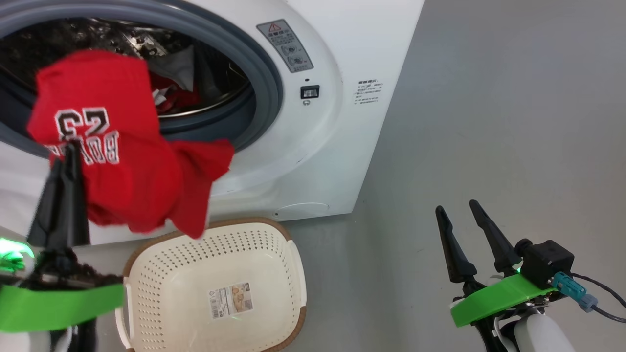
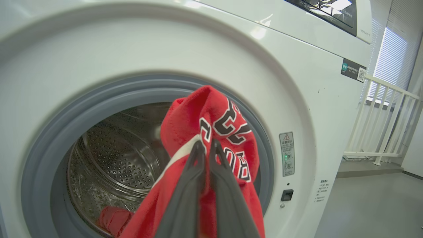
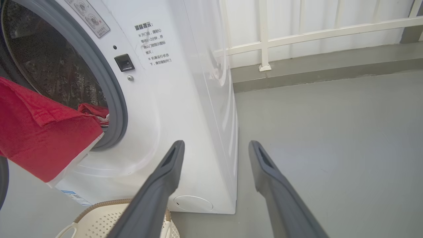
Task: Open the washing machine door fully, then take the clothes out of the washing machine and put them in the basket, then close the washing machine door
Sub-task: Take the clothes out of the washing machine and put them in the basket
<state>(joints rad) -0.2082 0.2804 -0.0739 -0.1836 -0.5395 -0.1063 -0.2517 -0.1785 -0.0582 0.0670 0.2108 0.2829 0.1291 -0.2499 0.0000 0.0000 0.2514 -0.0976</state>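
**Jersey gripped at the drum mouth, basket below**

Head view: the left gripper [image 1: 66,154] is clamped on the red jersey [image 1: 122,161]. The jersey drapes ahead of the fingertips and off to their right, hanging out of the washing machine [image 1: 342,73]. The basket [image 1: 293,274] sits just right of this gripper's wrist, under the hanging hem. The right gripper [image 1: 457,208] stands spread wide and holds nothing, well apart from the machine.

Left wrist view: the left gripper [image 2: 206,145] has its fingers pressed together on the jersey [image 2: 205,112]. The steel drum [image 2: 125,158] lies beyond them, and another red garment [image 2: 112,219] lies low in it.

Right wrist view: the right gripper [image 3: 216,145] is wide and empty. The machine's front corner [image 3: 198,99] is just ahead of it, the jersey [image 3: 39,142] is far to that view's left, and the basket [image 3: 99,221] is beside the base of the finger on that side.
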